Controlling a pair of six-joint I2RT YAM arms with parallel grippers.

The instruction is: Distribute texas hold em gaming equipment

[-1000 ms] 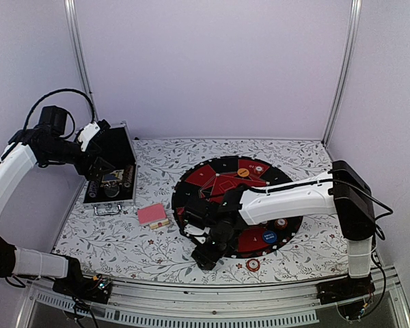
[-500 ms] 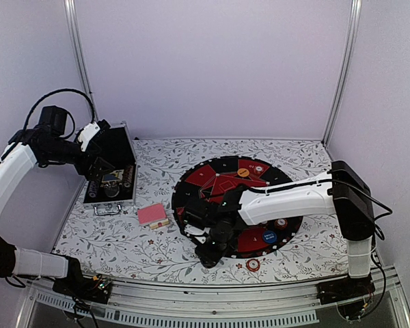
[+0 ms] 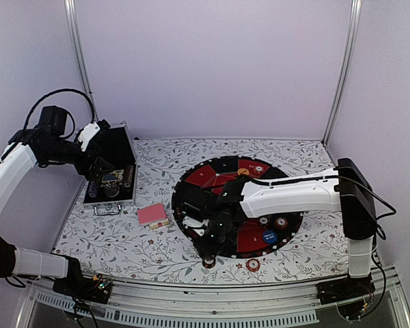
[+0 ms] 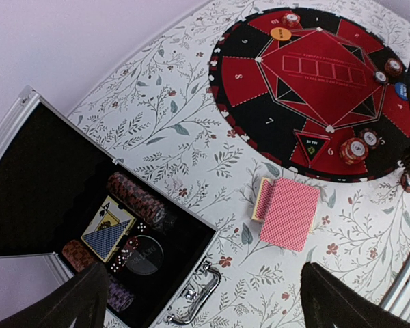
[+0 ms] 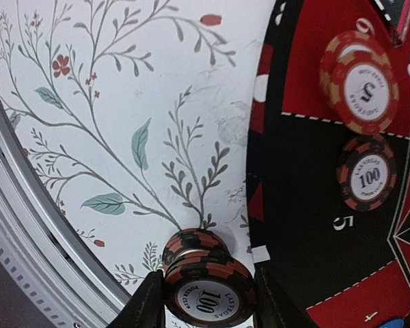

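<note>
Hovering low over the floral tablecloth (image 3: 143,249), right at the near edge, the right arm is the one to watch. Biggest piece in play: the round mat (image 4: 314,75), already dressed with chips and buttons, and that white forearm lies straight across it. Any low swing from there could rake the placed pieces out of their seats.

Over to the open case (image 4: 48,178): the left gripper (image 4: 205,301) hangs above it with its jaws spread wide and nothing between them. No danger there unless it drops onto the chip rolls inside.

The card deck (image 4: 290,213) lies face down on the cloth between case and mat, well apart from both arms.

Now the small stuff. The right gripper (image 5: 208,301) is clamped on a chip stack (image 5: 208,285), sitting just off the mat's rim, over cloth, close to the metal rail. Look at that stack: the lower chips sit skewed behind the top one. My read is the grip holds only the top of the stack, and what sits behind stays on the cloth.

Just beside it on the mat sit a "5" stack (image 5: 361,82) and a "100" chip (image 5: 367,174). Set down carelessly, the load could land off the mat or topple into them.
</note>
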